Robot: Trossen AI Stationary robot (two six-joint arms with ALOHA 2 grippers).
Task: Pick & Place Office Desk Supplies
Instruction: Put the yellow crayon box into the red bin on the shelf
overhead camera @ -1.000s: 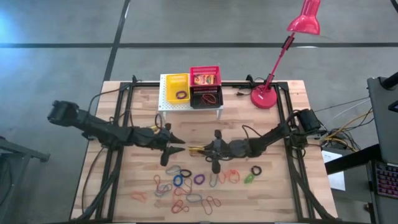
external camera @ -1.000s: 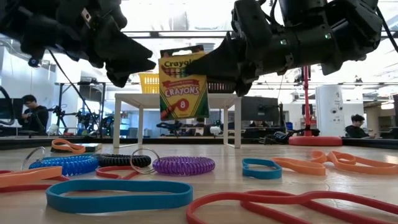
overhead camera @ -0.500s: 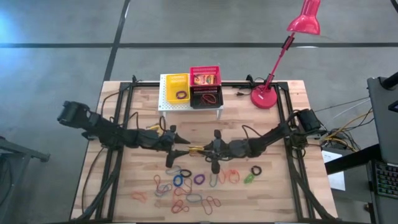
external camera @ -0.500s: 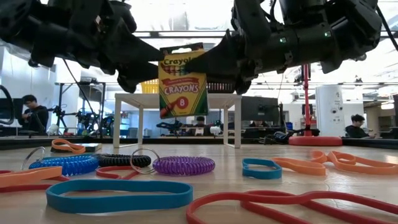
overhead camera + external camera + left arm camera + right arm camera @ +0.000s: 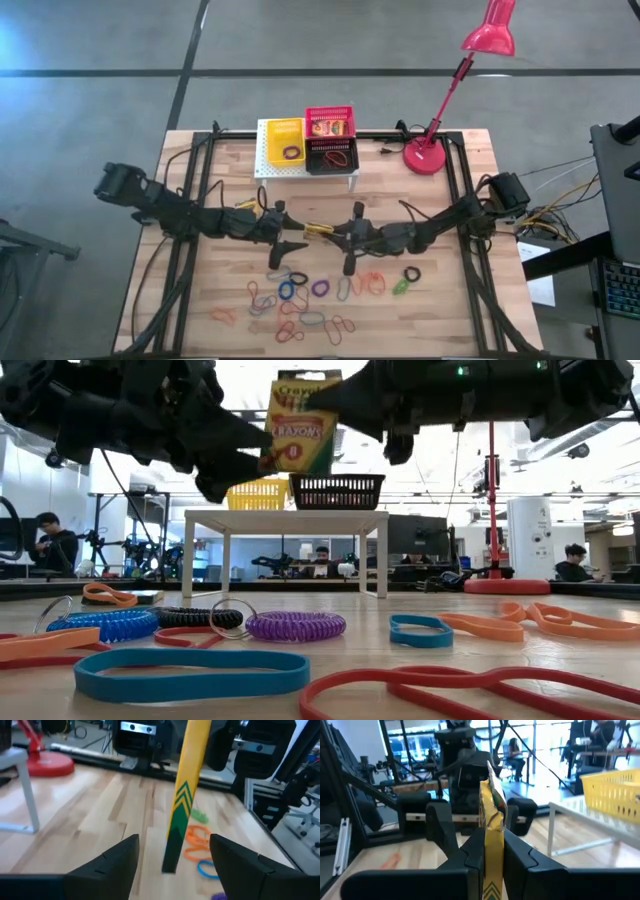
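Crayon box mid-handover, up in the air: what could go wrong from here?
The right end effector pinches the crayon box only by one edge, so it could swing or slip. The left end effector is open and not holding it. A drop would land among the elastic loops below.

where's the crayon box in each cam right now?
High view: crayon box mid-table, between the two arms.
Low view: crayon box at top centre, lifted, in the right claw.
Left wrist view: crayon box edge-on, centre.
Right wrist view: crayon box between the fingers.
Shared landmark: yellow basket; hidden in left wrist view.
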